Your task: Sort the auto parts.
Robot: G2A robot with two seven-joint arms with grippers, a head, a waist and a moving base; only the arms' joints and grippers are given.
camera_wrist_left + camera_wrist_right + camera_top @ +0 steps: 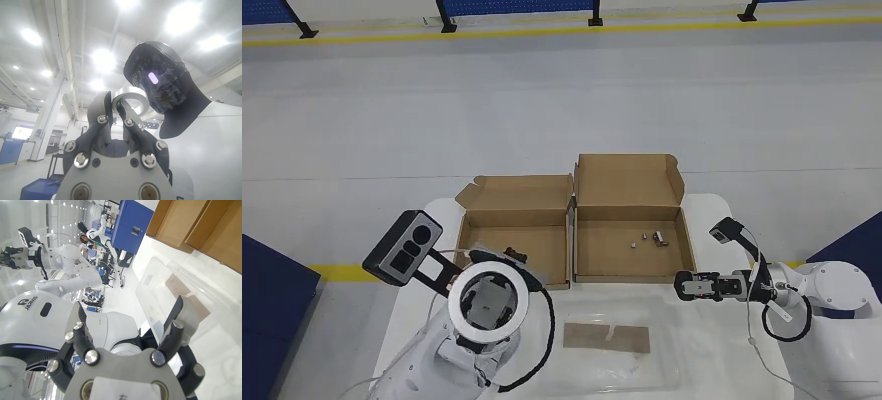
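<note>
- Left pincer [114, 101] is raised off the counter [698, 342], pointing up toward the robot's head, and it's clamped on a metal ring [132, 90].
- Look at that grip: one finger [106, 106] sits outside the ring's wall and the other inside the hole, pinching the band between them.
- From above, the ring hangs over the near left part of the counter, just in front of the left cardboard box [514, 199].
- Over to the right pincer [128, 309]: its fingers are spread wide apart with nothing between them.
- It is held well above the counter, just off the near right corner of the right cardboard box [626, 182], fingers aimed inward toward the middle.
- The two boxes stand open side by side and touching, lids folded back.
- A few small metal parts [648, 238] lie on the floor of the right box, toward its far right side.
- In front of the boxes there's a clear plastic tray [582, 366], with a flat piece of brown cardboard [607, 338] inside it.
- In the right wrist view, that tray lies just beyond the open fingers.
</note>
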